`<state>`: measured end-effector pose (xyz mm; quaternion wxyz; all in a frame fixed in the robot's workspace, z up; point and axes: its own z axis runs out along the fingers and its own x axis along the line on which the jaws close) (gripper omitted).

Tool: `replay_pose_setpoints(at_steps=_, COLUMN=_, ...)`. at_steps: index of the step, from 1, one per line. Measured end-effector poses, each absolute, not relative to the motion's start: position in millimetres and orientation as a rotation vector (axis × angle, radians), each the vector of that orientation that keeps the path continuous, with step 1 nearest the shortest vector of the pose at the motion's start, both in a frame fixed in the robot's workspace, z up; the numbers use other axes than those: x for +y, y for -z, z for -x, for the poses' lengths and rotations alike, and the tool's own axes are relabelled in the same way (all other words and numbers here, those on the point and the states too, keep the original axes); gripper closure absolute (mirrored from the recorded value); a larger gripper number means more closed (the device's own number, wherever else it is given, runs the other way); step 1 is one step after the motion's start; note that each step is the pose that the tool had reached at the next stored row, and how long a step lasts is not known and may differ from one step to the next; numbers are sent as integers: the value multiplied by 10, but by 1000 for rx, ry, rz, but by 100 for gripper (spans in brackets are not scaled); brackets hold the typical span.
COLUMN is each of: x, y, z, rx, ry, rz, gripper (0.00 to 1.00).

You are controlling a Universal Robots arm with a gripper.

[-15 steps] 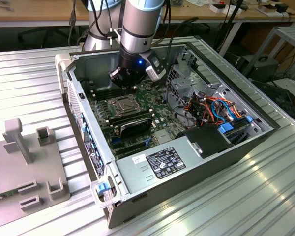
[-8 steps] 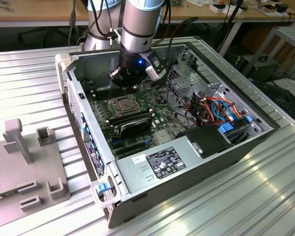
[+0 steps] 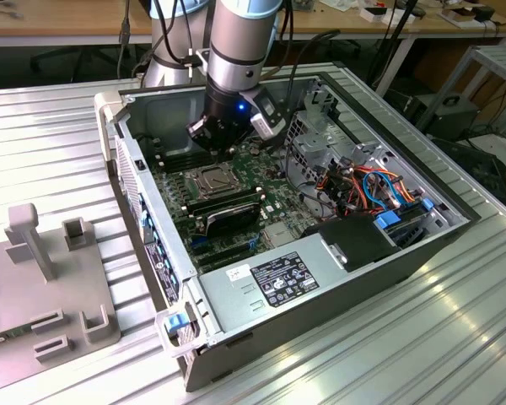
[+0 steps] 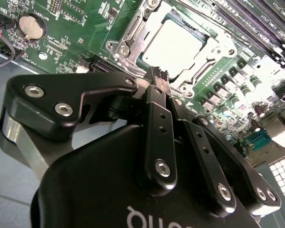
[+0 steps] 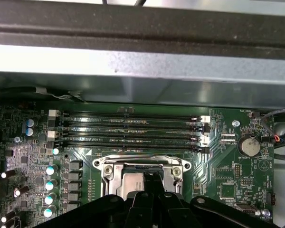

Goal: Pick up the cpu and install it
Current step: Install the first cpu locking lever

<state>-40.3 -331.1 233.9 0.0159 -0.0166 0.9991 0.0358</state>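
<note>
**Gripper hovering at the socket, chip already lying in the frame**

The gripper (image 4: 157, 78) is hanging just above the motherboard (image 3: 274, 211) inside the open computer case (image 3: 363, 278), its fingers (image 4: 154, 102) pressed together with nothing visibly pinched between them. In the second wrist view the cpu (image 4: 173, 45) is lying inside the socket frame (image 4: 128, 35), its pale metal face turned up, just beyond the fingertips; whether it is seated flat I cannot tell. In the exterior view the socket (image 3: 208, 179) is sitting toward the case's rear wall, directly under the gripper head.

My judgement of the risks: the closed fingertips are riding very near the chip and the frame, so any sideways drift could be nudging the chip askew in the socket, or scraping the frame's levers. A tilted chip pressed downward could be bending the contacts beneath it.

Crowding the approach: the memory sticks (image 5: 128, 130) are running in a row just beside the socket, toward the case wall, and a second bank (image 3: 228, 211) is lying on the socket's other side. A row of capacitors (image 5: 51, 185) is standing near one socket corner, and the coin battery (image 5: 249, 146) is sitting well apart. Coloured cables (image 3: 367, 186) are bunching at the drive-bay end of the case, away from the gripper.
</note>
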Motion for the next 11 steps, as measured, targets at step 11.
replay_pose_setpoints(at_steps=11, x=-3380, y=-2339, z=404, rx=3107, ry=-111, rz=52, gripper=89)
